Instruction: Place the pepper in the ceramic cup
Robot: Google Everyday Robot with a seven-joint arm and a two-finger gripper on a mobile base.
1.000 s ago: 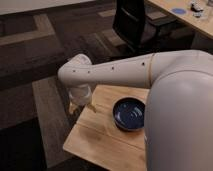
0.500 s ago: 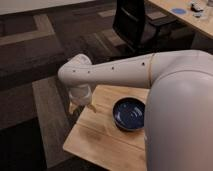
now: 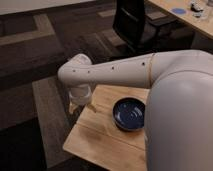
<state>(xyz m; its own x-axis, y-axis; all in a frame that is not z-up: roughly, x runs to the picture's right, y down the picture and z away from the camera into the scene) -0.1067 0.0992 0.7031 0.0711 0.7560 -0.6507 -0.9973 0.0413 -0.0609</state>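
Wooden table (image 3: 100,145) near centre. Dark blue bowl (image 3: 129,114) on its right part. Black chair (image 3: 132,22) far back. Light desk (image 3: 172,17) far right, with a blue disc (image 3: 178,10) on it. Gripper (image 3: 82,106) at the table's far-left corner.

The table (image 3: 107,145) is seen to be of pale wood, matt, with faint grain. The bowl (image 3: 129,114) is finished in a glossy dark blue, possibly glazed ceramic. The arm (image 3: 115,72) is cased in smooth, satin white plastic. The gripper (image 3: 80,106), held over the table's far left corner, appears pale and matt. The floor (image 3: 30,60) is covered in dark, dull carpet.
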